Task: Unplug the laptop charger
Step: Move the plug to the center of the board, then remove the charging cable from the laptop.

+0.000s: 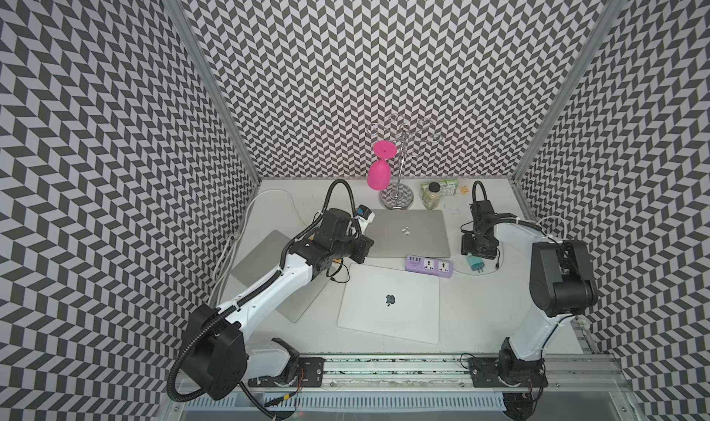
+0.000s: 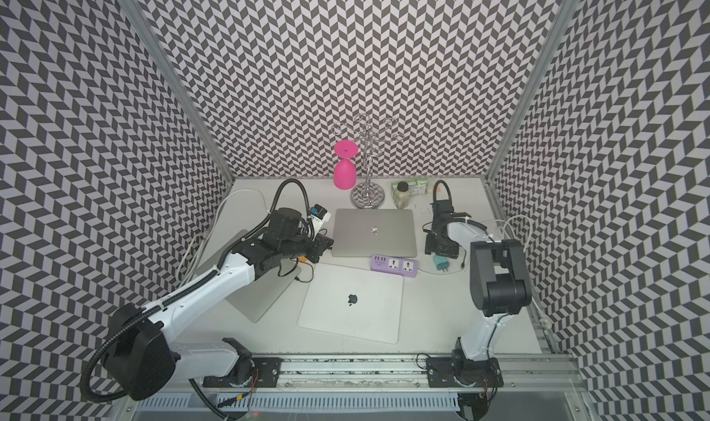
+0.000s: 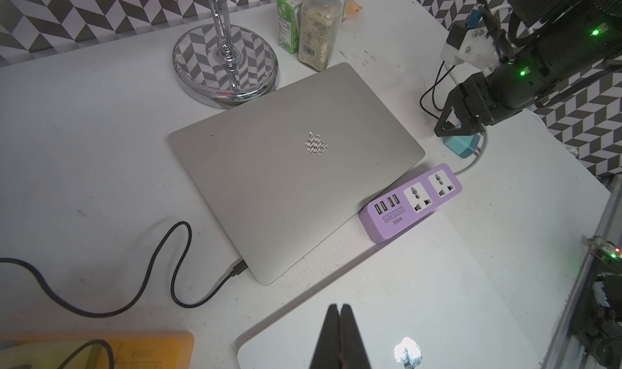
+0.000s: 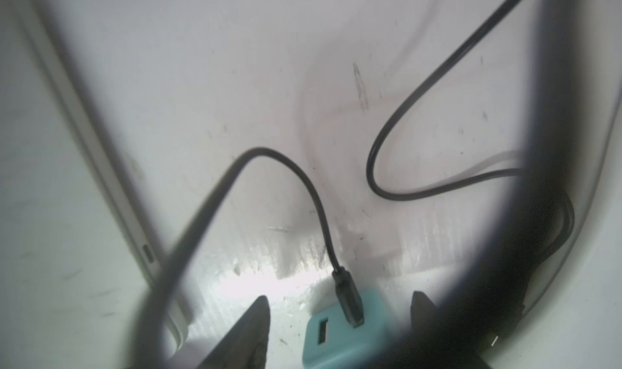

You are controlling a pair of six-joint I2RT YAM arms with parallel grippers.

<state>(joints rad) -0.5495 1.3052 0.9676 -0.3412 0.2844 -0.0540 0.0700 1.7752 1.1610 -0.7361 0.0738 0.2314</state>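
1. A white worktop (image 1: 480, 315) bears three closed laptops: grey laptop (image 1: 411, 233), white laptop (image 1: 390, 304), silver laptop (image 1: 259, 261).
2. A purple power strip (image 1: 429, 266) lies between grey and white; teal charger (image 1: 475, 264) just beside it.

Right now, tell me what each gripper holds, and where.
Nothing. Left gripper shut empty; right gripper open astride the teal charger, not gripping it.

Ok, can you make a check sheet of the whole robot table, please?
Surface: white table, scuff marks.
Job's things: teal charger lies off the purple power strip, both sockets empty; grey laptop closed.
Clutter: white laptop, third laptop, pink glass hanging on chrome rack, jar, green carton.
Hands: left hand shut, empty; right hand open, straddling the charger.
Cables: thin black cable plugged into the charger; braided black cable plugged into the grey laptop.
Surroundings: chevron walls.
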